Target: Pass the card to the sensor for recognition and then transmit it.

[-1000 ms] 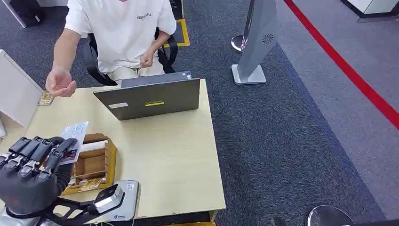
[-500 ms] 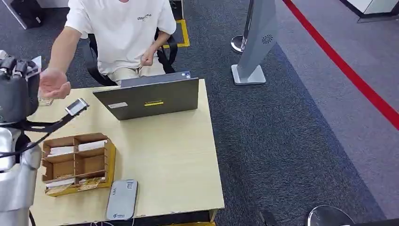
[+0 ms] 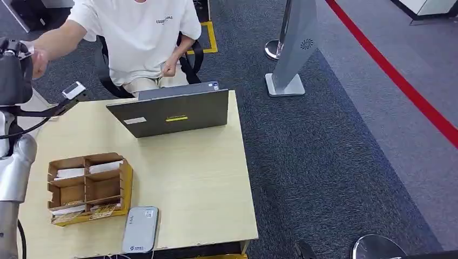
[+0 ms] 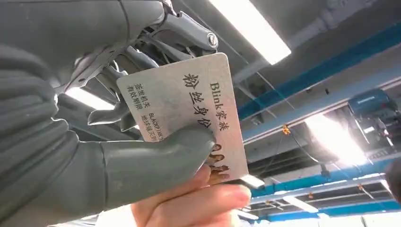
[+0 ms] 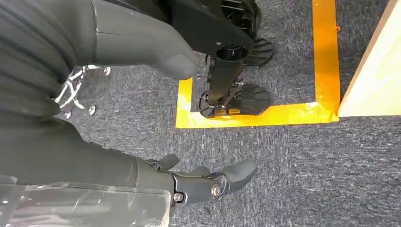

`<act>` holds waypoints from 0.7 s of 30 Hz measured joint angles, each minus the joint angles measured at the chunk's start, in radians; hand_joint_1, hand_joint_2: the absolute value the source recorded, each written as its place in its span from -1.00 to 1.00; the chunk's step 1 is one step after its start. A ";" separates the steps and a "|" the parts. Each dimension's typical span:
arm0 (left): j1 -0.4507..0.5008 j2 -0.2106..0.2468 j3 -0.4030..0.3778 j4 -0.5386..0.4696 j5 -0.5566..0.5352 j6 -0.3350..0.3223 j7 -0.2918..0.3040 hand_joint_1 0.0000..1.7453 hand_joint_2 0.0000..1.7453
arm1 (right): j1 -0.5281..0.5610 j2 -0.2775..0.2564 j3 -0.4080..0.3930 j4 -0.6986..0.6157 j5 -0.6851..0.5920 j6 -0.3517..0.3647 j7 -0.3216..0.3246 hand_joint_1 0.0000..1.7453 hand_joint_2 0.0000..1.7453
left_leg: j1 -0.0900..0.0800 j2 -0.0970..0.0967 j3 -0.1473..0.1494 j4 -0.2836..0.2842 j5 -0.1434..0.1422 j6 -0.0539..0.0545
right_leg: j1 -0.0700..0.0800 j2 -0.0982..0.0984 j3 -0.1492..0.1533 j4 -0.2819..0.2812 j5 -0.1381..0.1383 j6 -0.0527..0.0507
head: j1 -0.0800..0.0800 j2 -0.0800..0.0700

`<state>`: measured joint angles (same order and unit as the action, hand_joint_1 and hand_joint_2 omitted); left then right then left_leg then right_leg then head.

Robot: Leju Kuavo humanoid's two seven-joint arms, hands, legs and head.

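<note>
The left hand is raised at about 10 o'clock from the table, thumb and fingers clamped on the card. A person's hand touches the card's lower edge from below. In the head view that person sits at 12 o'clock behind the laptop. The right hand hangs above the carpet, fingers apart and holding nothing. On the table, the card box lies at 8 o'clock, with the sensor just beside it at 7 o'clock.
</note>
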<state>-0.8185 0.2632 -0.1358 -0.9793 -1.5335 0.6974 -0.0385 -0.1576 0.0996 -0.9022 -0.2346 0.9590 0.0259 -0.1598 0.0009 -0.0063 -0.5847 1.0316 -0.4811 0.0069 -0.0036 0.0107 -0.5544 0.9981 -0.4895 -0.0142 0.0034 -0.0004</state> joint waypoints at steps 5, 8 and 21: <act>0.001 0.000 -0.001 0.011 0.003 0.000 -0.010 1.00 1.00 | 0.000 0.000 0.004 0.002 0.000 0.003 0.000 -1.00 1.00 | 0.000 0.000 0.000 0.000 0.000 0.000 | 0.000 0.000 -0.001 0.000 0.000 0.000 | 0.000 0.000; 0.004 0.000 -0.001 0.011 0.004 0.000 -0.016 1.00 1.00 | 0.000 0.000 0.008 0.002 0.000 0.003 0.000 -1.00 1.00 | 0.000 0.000 -0.001 0.000 0.000 0.000 | 0.000 0.000 -0.001 0.000 0.000 0.000 | 0.000 0.000; 0.024 -0.016 -0.001 0.008 0.040 0.001 -0.084 -1.00 1.00 | 0.001 0.000 0.022 0.003 -0.017 -0.004 0.002 -1.00 1.00 | 0.000 0.000 -0.004 0.000 0.000 0.000 | 0.000 0.000 -0.004 0.000 0.000 0.000 | 0.000 0.000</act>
<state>-0.7946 0.2468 -0.1369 -0.9717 -1.4938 0.6981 -0.1221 -0.1570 0.0999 -0.8804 -0.2316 0.9422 0.0217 -0.1575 0.0008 -0.0065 -0.5891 1.0316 -0.4812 0.0070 -0.0037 0.0106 -0.5587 0.9980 -0.4896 -0.0141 0.0034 -0.0004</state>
